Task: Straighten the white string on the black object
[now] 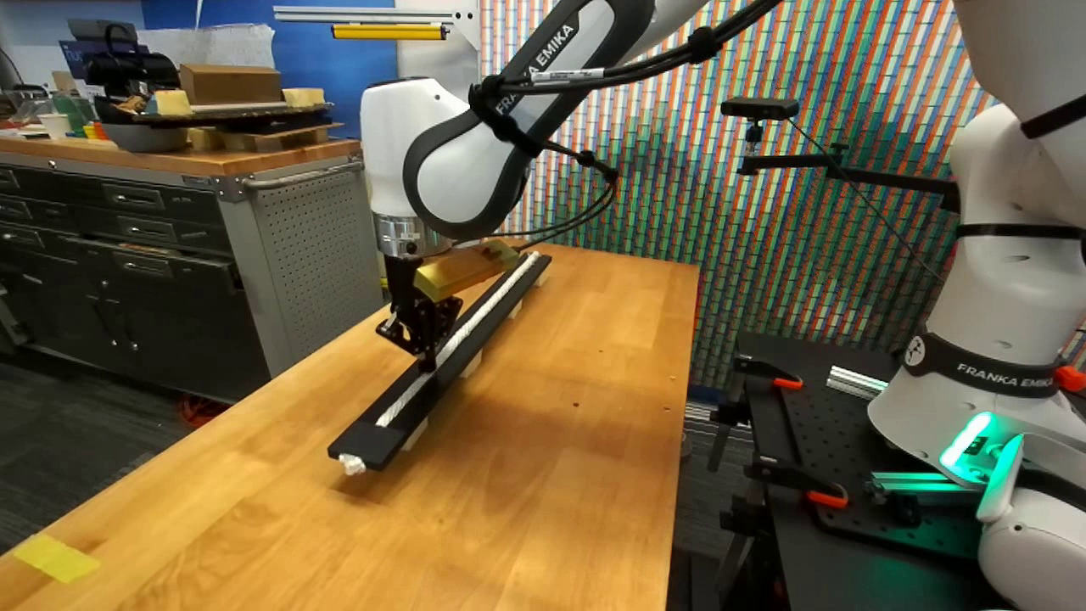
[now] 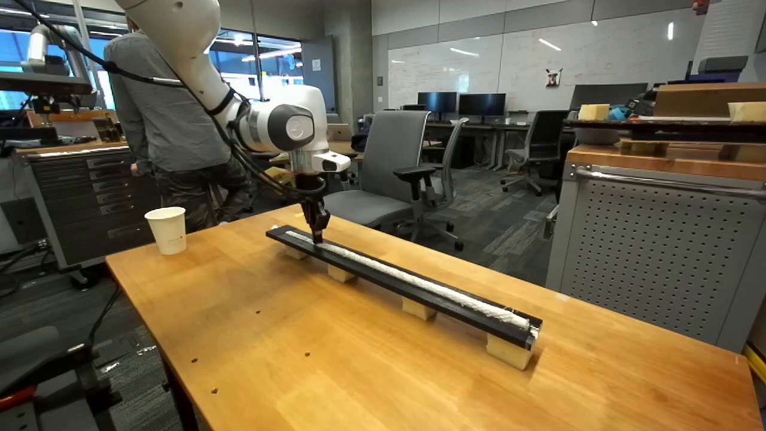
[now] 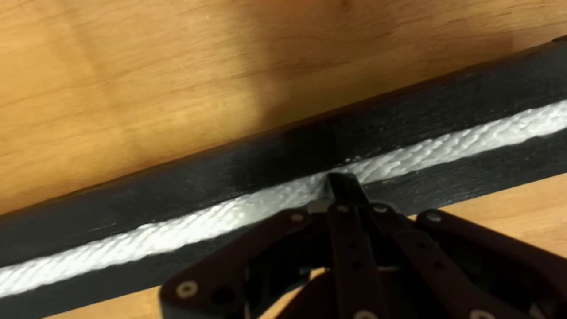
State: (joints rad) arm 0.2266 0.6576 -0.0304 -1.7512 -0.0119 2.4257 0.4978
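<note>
White string (image 3: 133, 246) lies nearly straight along the black bar (image 1: 366, 441)

The string is braided and rests on top of the bar, which is raised off the wooden table (image 2: 359, 383) by pale blocks (image 2: 508, 351). Its slanting ribs are plain in the wrist view, bright white toward the left and greyer in the shade near the middle, with black showing along both sides.

Its long axis follows the bar's, with hardly a bend: from lower left to upper right in the wrist view, and, in an exterior view with a paper cup (image 2: 167, 230) on the table, from upper left down to lower right. In an exterior view with yellow tape (image 1: 56, 557) at the table's edge, it runs from lower left to upper right, stopping short of the bar's near end and leaving a bare black stretch there (a white clump (image 1: 351, 463) shows at that tip, and whether it is part of the string I cannot tell).

The gripper (image 1: 427, 367) reaches down over the bar, toward that same end. Its fingers (image 3: 347, 188) are closed against each other, tips at the string and overlapping it in the wrist view; whether they press on it is hard to judge.
</note>
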